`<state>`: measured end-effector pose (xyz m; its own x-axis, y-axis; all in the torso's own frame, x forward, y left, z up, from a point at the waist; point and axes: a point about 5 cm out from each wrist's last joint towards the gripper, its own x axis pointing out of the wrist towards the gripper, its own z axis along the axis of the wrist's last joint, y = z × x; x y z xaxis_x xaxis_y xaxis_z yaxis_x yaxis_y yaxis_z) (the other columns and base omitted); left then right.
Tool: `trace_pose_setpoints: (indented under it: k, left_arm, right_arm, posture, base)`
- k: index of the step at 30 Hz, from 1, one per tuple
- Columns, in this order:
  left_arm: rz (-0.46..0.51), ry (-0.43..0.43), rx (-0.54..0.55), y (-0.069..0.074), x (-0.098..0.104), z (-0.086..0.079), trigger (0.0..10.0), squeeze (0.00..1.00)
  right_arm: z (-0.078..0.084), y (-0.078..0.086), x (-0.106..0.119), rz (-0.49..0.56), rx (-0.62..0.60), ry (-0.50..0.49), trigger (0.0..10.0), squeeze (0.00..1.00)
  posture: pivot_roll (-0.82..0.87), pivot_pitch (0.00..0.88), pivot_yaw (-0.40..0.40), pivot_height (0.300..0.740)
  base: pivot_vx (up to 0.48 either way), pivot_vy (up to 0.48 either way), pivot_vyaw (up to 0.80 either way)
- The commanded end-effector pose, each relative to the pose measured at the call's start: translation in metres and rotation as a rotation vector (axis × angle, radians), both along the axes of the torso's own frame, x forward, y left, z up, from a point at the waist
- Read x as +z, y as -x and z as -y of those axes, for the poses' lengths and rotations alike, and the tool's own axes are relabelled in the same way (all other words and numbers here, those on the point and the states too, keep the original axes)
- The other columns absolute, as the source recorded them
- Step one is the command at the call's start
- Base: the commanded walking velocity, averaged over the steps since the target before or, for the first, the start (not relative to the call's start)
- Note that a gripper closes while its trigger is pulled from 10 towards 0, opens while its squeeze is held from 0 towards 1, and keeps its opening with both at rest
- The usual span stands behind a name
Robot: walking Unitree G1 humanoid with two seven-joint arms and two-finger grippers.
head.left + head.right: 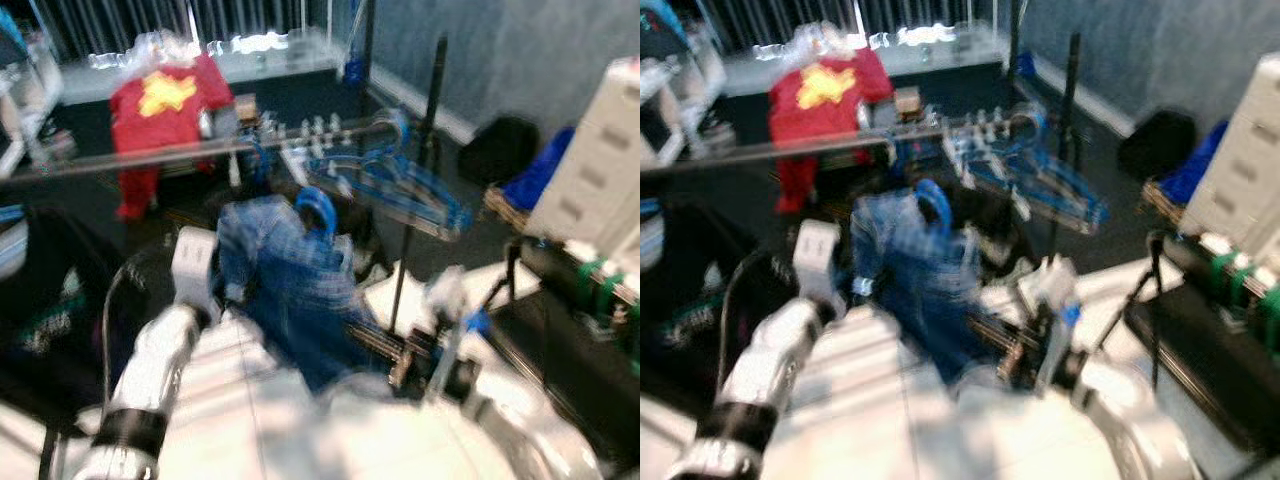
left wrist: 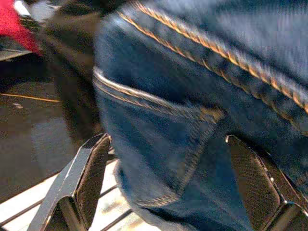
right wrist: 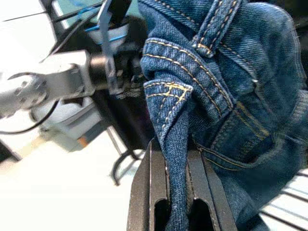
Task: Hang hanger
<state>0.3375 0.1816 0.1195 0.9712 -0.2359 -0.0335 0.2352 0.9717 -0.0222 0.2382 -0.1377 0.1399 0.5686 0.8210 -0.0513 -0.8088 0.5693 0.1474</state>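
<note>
Denim fills the middle of the blurred left eye view: a blue jeans garment (image 1: pixel 295 290) on a blue hanger (image 1: pixel 318 210) is held up between both arms, just below the clothes rail (image 1: pixel 200 150) carrying more blue hangers (image 1: pixel 400 185). A red shirt (image 1: pixel 165 105) hangs behind.

In the left wrist view, the left end effector (image 2: pixel 175 178) is spread wide around the denim.

In the right wrist view, the right end effector (image 3: pixel 177 192) pinches a denim fold tightly.
</note>
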Motion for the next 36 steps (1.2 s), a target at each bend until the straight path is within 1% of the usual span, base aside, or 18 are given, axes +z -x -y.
trace_pose_setpoints:
  k: [1, 5, 7, 8, 9, 12, 14, 16, 17, 18, 20, 23, 25, 27, 29, 31, 34, 36]
  left_arm:
    - [0.032, -0.006, 0.003, -0.001, 0.008, -0.006, 10.0, 0.00]
    - [0.117, 0.017, -0.073, -0.003, 0.031, -0.013, 10.0, 0.00]
    - [0.202, 0.054, -0.127, -0.004, 0.054, -0.029, 10.0, 0.00]
    - [0.202, 0.054, -0.127, -0.004, 0.054, -0.029, 10.0, 0.00]
    - [0.247, 0.060, -0.160, -0.003, 0.068, -0.041, 10.0, 0.00]
    - [0.273, 0.060, -0.179, -0.003, 0.076, -0.049, 10.0, 0.00]
    - [0.345, 0.052, -0.269, 0.003, 0.099, -0.068, 10.0, 0.00]
    - [0.389, 0.054, -0.341, 0.009, 0.114, -0.078, 10.0, 0.00]
    - [0.389, 0.054, -0.341, 0.009, 0.114, -0.078, 10.0, 0.00]
    - [0.417, 0.061, -0.412, 0.015, 0.125, -0.085, 10.0, 0.00]
    - [0.418, 0.045, -0.472, 0.019, 0.130, -0.087, 10.0, 0.00]
    - [0.415, 0.035, -0.508, 0.021, 0.131, -0.087, 10.0, 0.00]
    - [0.390, -0.010, -0.635, 0.028, 0.133, -0.083, 10.0, 0.00]
    - [0.384, -0.015, -0.666, 0.030, 0.133, -0.081, 10.0, 0.00]
    - [0.344, -0.025, -0.762, 0.034, 0.126, -0.072, 10.0, 0.00]
    - [0.344, -0.025, -0.762, 0.034, 0.126, -0.072, 10.0, 0.00]
    - [0.262, -0.039, -0.891, 0.042, 0.111, -0.060, 10.0, 0.00]
    - [0.262, -0.039, -0.891, 0.042, 0.111, -0.060, 10.0, 0.00]
  right_arm:
    - [-0.006, 0.004, 0.014, 0.064, 0.061, -0.016, 10.0, 0.00]
    - [0.002, 0.015, 0.014, 0.036, 0.113, 0.011, 10.0, 0.00]
    - [0.016, 0.019, 0.019, 0.032, 0.112, 0.024, 10.0, 0.00]
    - [0.016, 0.019, 0.019, 0.032, 0.112, 0.024, 10.0, 0.00]
    - [0.025, 0.021, 0.024, 0.035, 0.106, 0.028, 10.0, 0.00]
    - [0.031, 0.022, 0.027, 0.039, 0.103, 0.030, 10.0, 0.00]
    - [0.042, 0.031, 0.039, 0.054, 0.122, 0.019, 10.0, 0.00]
    - [0.049, 0.039, 0.046, 0.061, 0.142, 0.011, 10.0, 0.00]
    - [0.049, 0.039, 0.046, 0.061, 0.142, 0.011, 10.0, 0.00]
    - [0.055, 0.045, 0.051, 0.060, 0.151, 0.014, 10.0, 0.00]
    - [0.058, 0.050, 0.054, 0.057, 0.160, 0.026, 10.0, 0.00]
    - [0.060, 0.052, 0.056, 0.053, 0.167, 0.030, 10.0, 0.00]
    - [0.069, 0.057, 0.065, 0.056, 0.167, 0.051, 10.0, 0.00]
    - [0.070, 0.058, 0.066, 0.059, 0.167, 0.055, 10.0, 0.00]
    - [0.070, 0.058, 0.072, 0.077, 0.179, 0.049, 10.0, 0.00]
    - [0.070, 0.058, 0.072, 0.077, 0.179, 0.049, 10.0, 0.00]
    - [0.069, 0.060, 0.088, 0.133, 0.200, 0.016, 10.0, 0.00]
    - [0.069, 0.060, 0.088, 0.133, 0.200, 0.016, 10.0, 0.00]
  posture:
    - [-0.07, 0.068, 0.085, 0.740]
    - [-0.07, 0.072, 0.086, 0.740]
    - [-0.08, 0.075, 0.086, 0.740]
    - [-0.08, 0.075, 0.086, 0.740]
    - [-0.08, 0.076, 0.086, 0.740]
    - [-0.08, 0.076, 0.086, 0.740]
    - [-0.09, 0.080, 0.088, 0.740]
    - [-0.09, 0.081, 0.089, 0.740]
    - [-0.09, 0.081, 0.089, 0.740]
    - [-0.09, 0.084, 0.090, 0.740]
    - [-0.10, 0.085, 0.091, 0.740]
    - [-0.10, 0.086, 0.090, 0.740]
    - [-0.11, 0.088, 0.093, 0.740]
    - [-0.11, 0.088, 0.093, 0.740]
    - [-0.11, 0.086, 0.095, 0.740]
    - [-0.11, 0.086, 0.095, 0.740]
    - [-0.11, 0.082, 0.098, 0.740]
    - [-0.11, 0.082, 0.098, 0.740]
  base:
    - [0.000, 0.000, 0.00]
    - [0.000, 0.000, 0.00]
    - [0.000, 0.000, 0.00]
    - [0.000, 0.000, 0.00]
    - [0.000, 0.000, 0.00]
    - [0.000, 0.000, 0.00]
    - [0.000, 0.000, 0.00]
    - [0.000, 0.000, 0.00]
    - [0.000, 0.000, 0.00]
    - [0.000, 0.000, 0.00]
    - [0.000, 0.000, 0.00]
    - [0.000, 0.000, 0.00]
    - [0.000, 0.000, 0.00]
    - [0.000, 0.000, 0.00]
    - [0.000, 0.000, 0.00]
    - [0.000, 0.000, 0.00]
    - [0.000, 0.000, 0.00]
    - [0.000, 0.000, 0.00]
